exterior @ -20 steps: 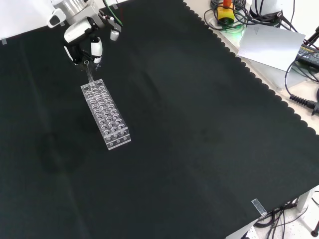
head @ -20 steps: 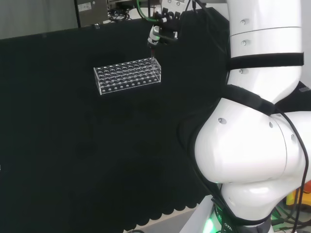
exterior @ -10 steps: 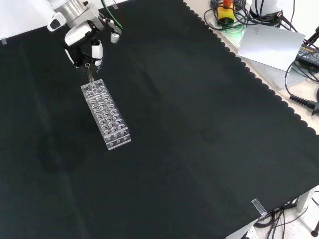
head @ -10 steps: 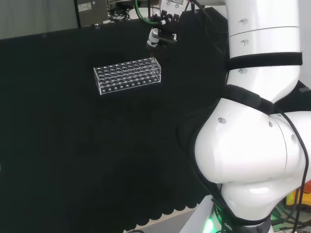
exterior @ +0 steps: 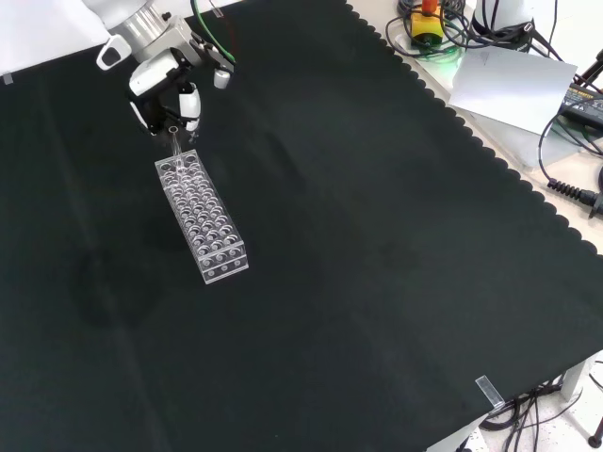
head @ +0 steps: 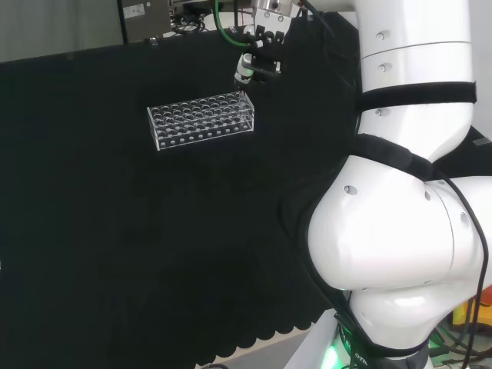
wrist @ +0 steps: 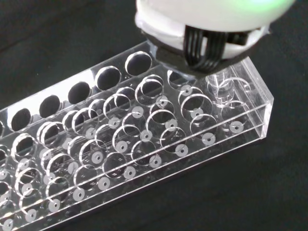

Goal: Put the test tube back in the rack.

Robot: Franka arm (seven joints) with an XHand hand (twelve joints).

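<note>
— One clear glass test tube is all the black and white robot hand has, yes?

— Yes. Its fingers are curled in around the tube's upper part, pinching it, and the tube hangs upright straight below them.

— Where is the tube relative to the clear plastic rack with its rows of round holes?

— Its lower end sits at the end of the rack directly beneath the hand. In the wrist view the tube appears to be entering the middle hole of the rack's end row, just under the palm. I cannot tell how deep it has gone.

— Why hold it so high and so straight?

— I judge that gripping near the top leaves the lower length free to slide into the hole, and that keeping it vertical lets it pass through the stacked plates without catching.

— Anything in the other holes?

— Those I can make out in the wrist view look empty; I see the white rings at the bottom through the plates. The tube itself seems empty too, though clear glass is hard to read.

— And the rack's position?

— Flat on the black cloth, stretching away from the hand.
</note>
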